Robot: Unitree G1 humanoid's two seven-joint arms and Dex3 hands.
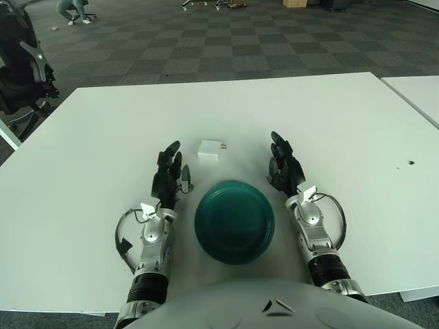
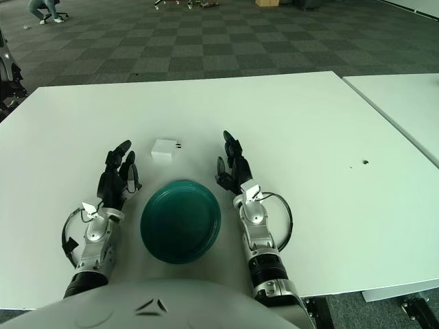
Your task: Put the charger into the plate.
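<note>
A small white charger [image 1: 210,150] lies on the white table, just beyond the dark green plate [image 1: 234,221]. The plate sits near the table's front edge with nothing in it. My left hand [image 1: 171,170] is to the left of the plate, fingers stretched forward and spread, holding nothing. My right hand [image 1: 283,164] is to the right of the plate, fingers likewise extended and holding nothing. The charger is between the two hands' fingertips, about level with them and closer to the left hand.
The white table [image 1: 226,110] stretches far beyond the charger. A second white table [image 1: 418,92] stands at the right. An office chair [image 1: 20,75] is off the table's left corner. A small dark speck [image 1: 410,163] marks the table at the right.
</note>
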